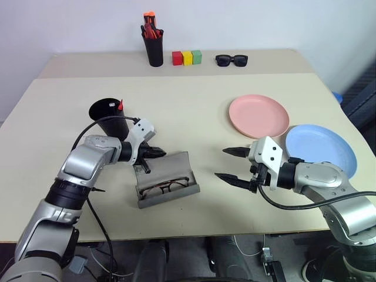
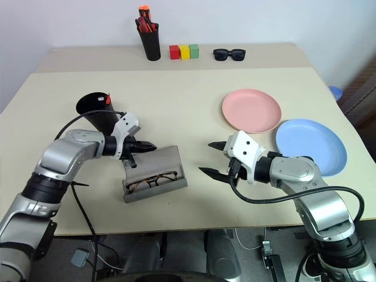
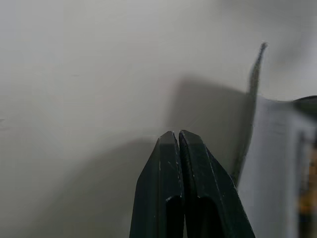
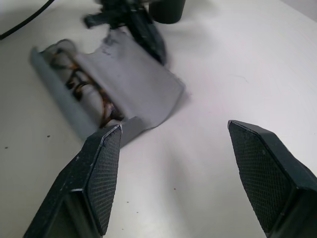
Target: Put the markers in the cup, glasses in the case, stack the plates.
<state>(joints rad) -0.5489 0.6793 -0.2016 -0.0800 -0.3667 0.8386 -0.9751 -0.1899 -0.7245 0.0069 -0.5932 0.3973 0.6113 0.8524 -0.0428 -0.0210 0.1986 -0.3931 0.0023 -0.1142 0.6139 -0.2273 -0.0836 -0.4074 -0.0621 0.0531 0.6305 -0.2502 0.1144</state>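
**Glasses in the open case, plates side by side**

We saw the left hand (image 1: 160, 152) with its two black fingers pressed together on nothing, its tips at the upper edge of the raised lid of the case (image 1: 167, 179). Whether they touched the lid we could not tell. The right hand (image 1: 230, 164) hung low over the worktop (image 1: 194, 106) just to the right of the case, fingers spread wide and empty, pointing toward the case.

The grey case lay open near the front edge of the worktop, lid tilted up at the back, and the glasses (image 1: 166, 187) rested inside its tray. Behind the left hand stood the cup (image 1: 109, 119), upright, with the red tip of a marker (image 1: 120, 106) showing at its rim.

To the right, the pink plate (image 1: 259, 116) and the blue plate (image 1: 321, 148) lay flat beside each other, not stacked, the blue one nearer the front right corner and behind the right arm.

Along the back of the worktop we noted a black pen holder (image 1: 155, 48) full of orange-red pens, three small blocks (image 1: 187, 57) in red, yellow and green, and black sunglasses (image 1: 231, 60).
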